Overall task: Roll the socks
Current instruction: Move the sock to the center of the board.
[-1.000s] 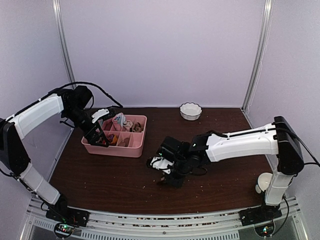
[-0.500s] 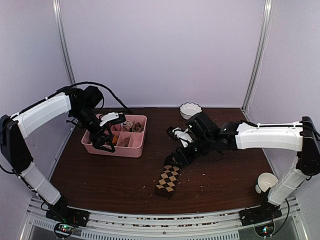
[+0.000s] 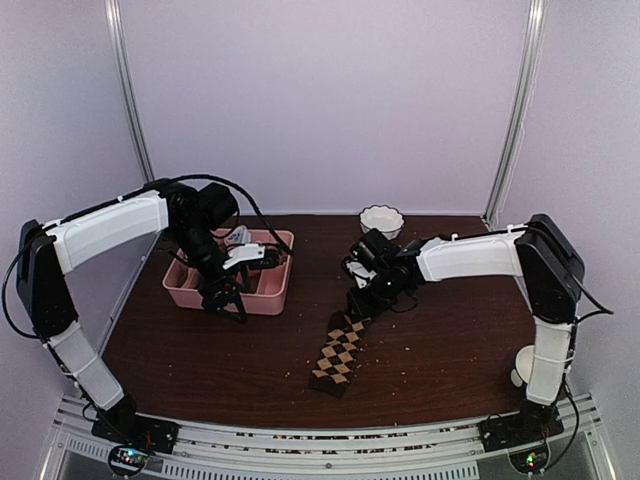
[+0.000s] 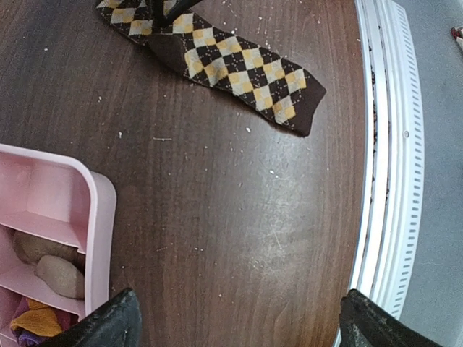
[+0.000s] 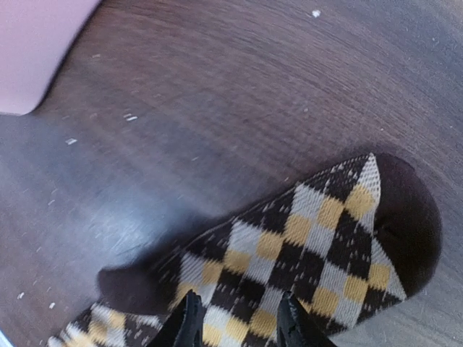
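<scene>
Beneath the part-open right claw (image 5: 239,318), one end of the argyle sock (image 5: 311,246).

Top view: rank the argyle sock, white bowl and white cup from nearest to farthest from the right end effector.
1. Argyle sock, just beneath the right end effector, toward the near edge.
2. White bowl, behind it at the back.
3. White cup, far right, near edge.

argyle sock (image 3: 340,352): one, near centre
pink divided tray (image 3: 270,300): one, far left
white bowl (image 3: 381,221): one, far
white cup (image 3: 528,364): one, near right
robot arms: two, left arm (image 3: 105,225) and right arm (image 3: 470,256)
</scene>
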